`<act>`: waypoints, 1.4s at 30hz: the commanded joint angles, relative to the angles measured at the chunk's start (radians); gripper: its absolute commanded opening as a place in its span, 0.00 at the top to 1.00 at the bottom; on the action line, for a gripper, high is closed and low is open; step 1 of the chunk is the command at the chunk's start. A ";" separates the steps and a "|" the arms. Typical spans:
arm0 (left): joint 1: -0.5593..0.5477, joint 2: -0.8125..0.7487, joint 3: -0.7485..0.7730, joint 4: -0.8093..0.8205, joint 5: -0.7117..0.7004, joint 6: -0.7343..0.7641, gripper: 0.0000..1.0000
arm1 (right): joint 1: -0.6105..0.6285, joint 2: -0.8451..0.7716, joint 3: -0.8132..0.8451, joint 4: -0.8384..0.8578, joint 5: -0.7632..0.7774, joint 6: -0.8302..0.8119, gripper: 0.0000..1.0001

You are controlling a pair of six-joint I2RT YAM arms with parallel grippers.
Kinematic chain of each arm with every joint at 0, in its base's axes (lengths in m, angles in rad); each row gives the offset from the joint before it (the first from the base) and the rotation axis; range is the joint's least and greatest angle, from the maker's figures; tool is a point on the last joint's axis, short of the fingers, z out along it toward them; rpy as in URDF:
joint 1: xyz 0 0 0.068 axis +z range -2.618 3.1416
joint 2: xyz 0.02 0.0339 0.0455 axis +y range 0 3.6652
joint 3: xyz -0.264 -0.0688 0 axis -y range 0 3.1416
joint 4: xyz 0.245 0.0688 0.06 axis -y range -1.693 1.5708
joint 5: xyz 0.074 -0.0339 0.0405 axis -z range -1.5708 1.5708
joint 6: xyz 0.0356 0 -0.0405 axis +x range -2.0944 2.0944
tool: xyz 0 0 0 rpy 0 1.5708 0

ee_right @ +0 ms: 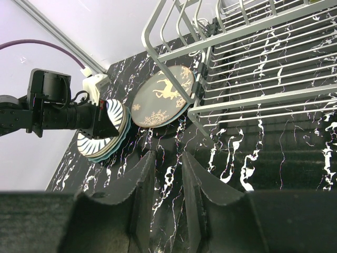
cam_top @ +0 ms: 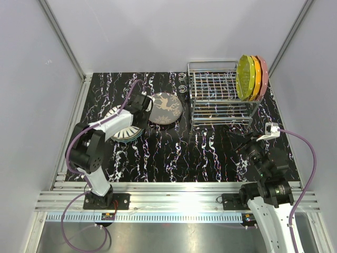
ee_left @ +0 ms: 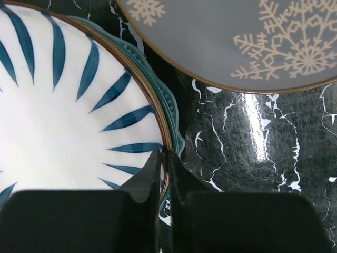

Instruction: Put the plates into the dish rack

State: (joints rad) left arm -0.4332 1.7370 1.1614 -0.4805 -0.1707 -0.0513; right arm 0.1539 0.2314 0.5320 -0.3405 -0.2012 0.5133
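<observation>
Top view, left of centre: a stack of plates lies on the black marbled bench [cam_top: 174, 153]. The top one is a striped plate [ee_left: 63, 132], white with dark stripes running to the rim. Under it is a teal plate [ee_left: 171, 113], its edge showing past the striped rim.

Left gripper [ee_left: 163, 158]: closed on the rim of the striped plate at the stack's right side, one finger over the plate face and one outside the edge. Whether the plate is lifted off the stack: cannot tell.

Just right of the stack, apart from it: grey plate [cam_top: 166, 108] with a pale deer and snowflake motif, on the bench, close to the left end of the rack [cam_top: 216, 100].

Rack: chrome wire, upper right of the top view. Three plates stand on edge at its right end, side by side: yellow-green plate [cam_top: 243, 78], orange plate [cam_top: 255, 79], pink plate [cam_top: 264, 76]. The slots to their left are unfilled.

Lower right of the top view: right gripper [ee_right: 167, 174] is above the bench in front of the rack. Its fingers [ee_right: 142, 179] are apart with nothing between them. It points toward the grey plate and the stack.
</observation>
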 commanded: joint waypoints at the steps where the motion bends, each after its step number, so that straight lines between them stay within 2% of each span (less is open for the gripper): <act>1: -0.007 0.018 0.032 -0.027 -0.019 0.014 1.00 | -0.005 -0.014 0.003 0.018 0.011 -0.001 0.66; 7: -0.018 -0.049 0.037 -0.044 -0.016 -0.005 1.00 | -0.005 -0.010 0.011 0.021 -0.013 -0.021 0.66; 13: -0.015 -0.186 0.015 0.003 0.045 -0.045 1.00 | -0.005 0.015 0.005 0.093 -0.165 -0.022 0.61; 23: 0.037 -0.307 0.012 0.052 0.230 -0.134 1.00 | -0.004 0.092 -0.017 0.211 -0.392 0.011 0.57; 28: 0.089 -0.373 -0.012 0.114 0.322 -0.199 1.00 | 0.009 0.208 0.003 0.279 -0.425 0.025 0.54; 32: 0.123 -0.436 -0.037 0.152 0.390 -0.242 1.00 | 0.097 0.344 0.057 0.317 -0.341 0.002 0.52; 35: 0.143 -0.487 -0.049 0.172 0.393 -0.259 1.00 | 0.306 0.501 0.140 0.322 -0.174 -0.074 0.50; 36: 0.154 -0.499 -0.054 0.178 0.392 -0.265 1.00 | 0.419 0.547 0.167 0.322 -0.124 -0.090 0.49; 37: 0.159 -0.526 -0.060 0.193 0.392 -0.274 1.00 | 0.484 0.647 0.222 0.321 -0.077 -0.128 0.48; 39: 0.171 -0.554 -0.075 0.206 0.381 -0.280 1.00 | 0.567 0.742 0.276 0.328 0.029 -0.148 0.48; 42: 0.175 -0.599 -0.095 0.230 0.347 -0.288 1.00 | 0.694 0.882 0.332 0.429 0.143 -0.160 0.40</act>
State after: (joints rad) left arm -0.2657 1.2083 1.0672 -0.4065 0.1703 -0.3134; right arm 0.7643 1.0439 0.8005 -0.0277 -0.2478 0.4126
